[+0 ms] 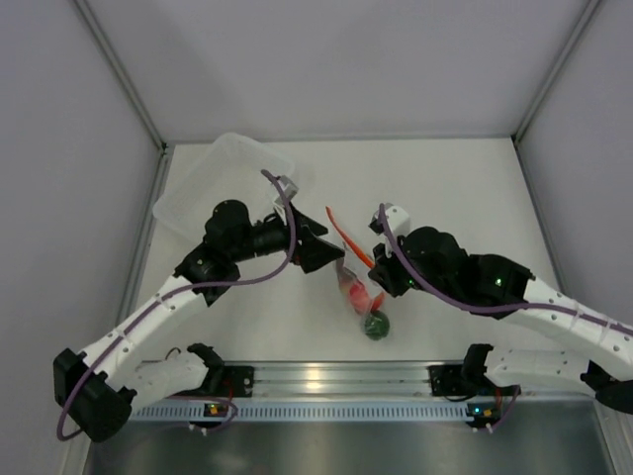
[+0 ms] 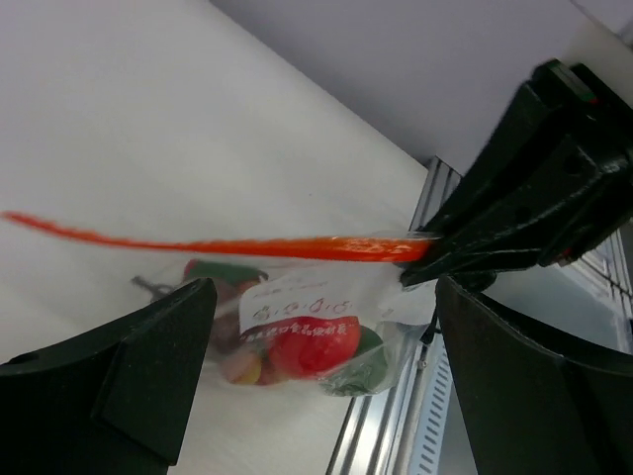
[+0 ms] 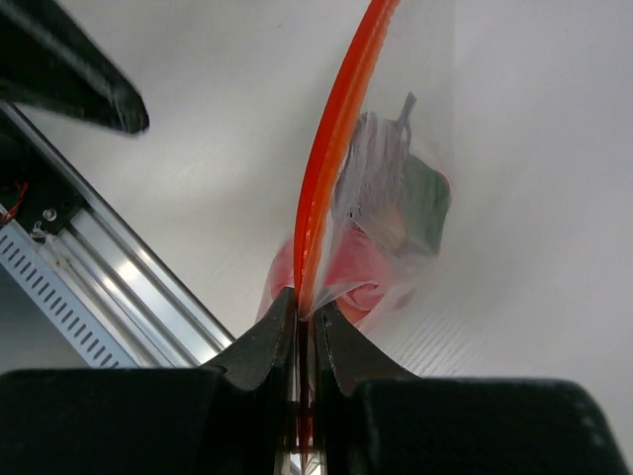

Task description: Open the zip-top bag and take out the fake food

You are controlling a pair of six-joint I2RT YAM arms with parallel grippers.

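Between our two hands, the zip-top bag [image 1: 356, 287] hangs low over the worktop [image 1: 445, 198], with the fake food [image 2: 302, 346] slumped at its bottom. Our right hand [image 3: 305, 309] is pinched shut on one end of the orange zip strip [image 2: 227, 244]. We judge this keeps the strip raised so that our left hand [image 2: 324, 297], spread wide beside it, can catch the other lip.

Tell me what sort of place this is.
Probably a robot test booth: a white table walled by plain grey panels, two arms bolted to a metal rail, toy food in a bag.
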